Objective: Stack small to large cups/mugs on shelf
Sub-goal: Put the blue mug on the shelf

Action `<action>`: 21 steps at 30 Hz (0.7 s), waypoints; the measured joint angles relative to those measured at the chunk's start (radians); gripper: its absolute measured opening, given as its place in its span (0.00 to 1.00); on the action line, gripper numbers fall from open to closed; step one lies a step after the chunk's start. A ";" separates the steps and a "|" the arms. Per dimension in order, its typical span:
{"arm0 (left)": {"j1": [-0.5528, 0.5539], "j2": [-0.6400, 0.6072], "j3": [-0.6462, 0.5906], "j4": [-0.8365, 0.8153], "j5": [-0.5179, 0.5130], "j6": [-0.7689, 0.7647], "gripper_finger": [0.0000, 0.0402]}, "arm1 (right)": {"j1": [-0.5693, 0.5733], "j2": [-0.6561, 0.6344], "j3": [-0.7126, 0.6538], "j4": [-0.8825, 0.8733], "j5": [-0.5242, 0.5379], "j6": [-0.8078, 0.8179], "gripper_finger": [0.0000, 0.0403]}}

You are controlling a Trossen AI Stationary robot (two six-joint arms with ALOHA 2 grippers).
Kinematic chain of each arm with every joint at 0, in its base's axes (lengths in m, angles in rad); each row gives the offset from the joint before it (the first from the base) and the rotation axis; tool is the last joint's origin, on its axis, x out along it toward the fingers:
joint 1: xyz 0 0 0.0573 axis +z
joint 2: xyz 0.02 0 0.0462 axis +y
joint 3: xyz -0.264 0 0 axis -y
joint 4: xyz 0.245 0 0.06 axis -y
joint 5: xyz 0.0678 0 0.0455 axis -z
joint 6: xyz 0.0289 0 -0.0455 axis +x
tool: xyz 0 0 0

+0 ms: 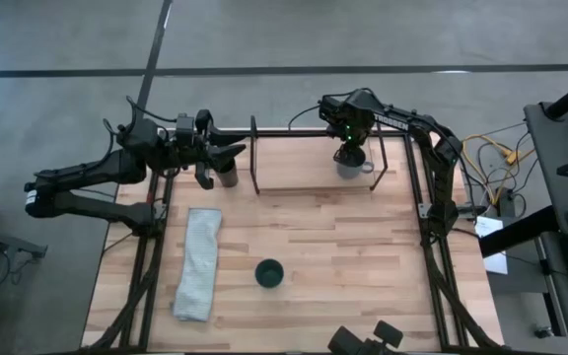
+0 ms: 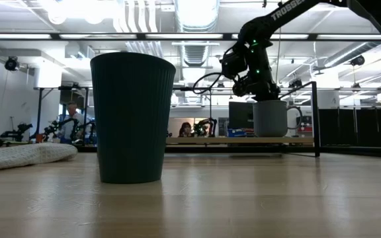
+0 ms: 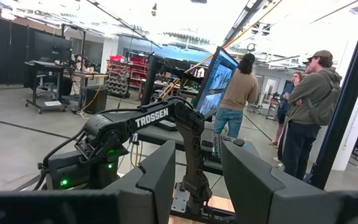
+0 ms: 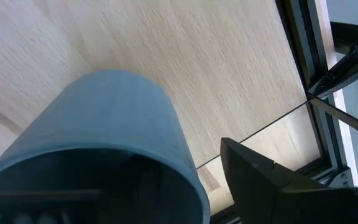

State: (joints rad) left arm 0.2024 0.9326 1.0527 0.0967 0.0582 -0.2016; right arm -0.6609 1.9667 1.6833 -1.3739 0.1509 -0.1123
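While your right gripper [image 1: 348,156] is part open at the grey-blue mug's rim on the shelf [image 1: 294,189], your left gripper [image 1: 227,152] hangs open over the black tumbler [image 1: 226,176]; the teal cup [image 1: 269,273] stands alone mid-tabletop [image 1: 343,256].

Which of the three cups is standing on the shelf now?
The grey-blue mug, under the right gripper at the shelf's right end. The black tumbler stands beside the shelf, the teal cup mid-table.
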 joint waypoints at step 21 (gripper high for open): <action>0.000 0.000 0.000 0.000 -0.001 0.000 0.29 | 0.000 -0.002 0.031 0.037 0.009 -0.016 0.37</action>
State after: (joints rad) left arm 0.2024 0.9329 1.0523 0.0964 0.0570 -0.2017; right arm -0.6613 1.9652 1.7143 -1.3366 0.1598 -0.1280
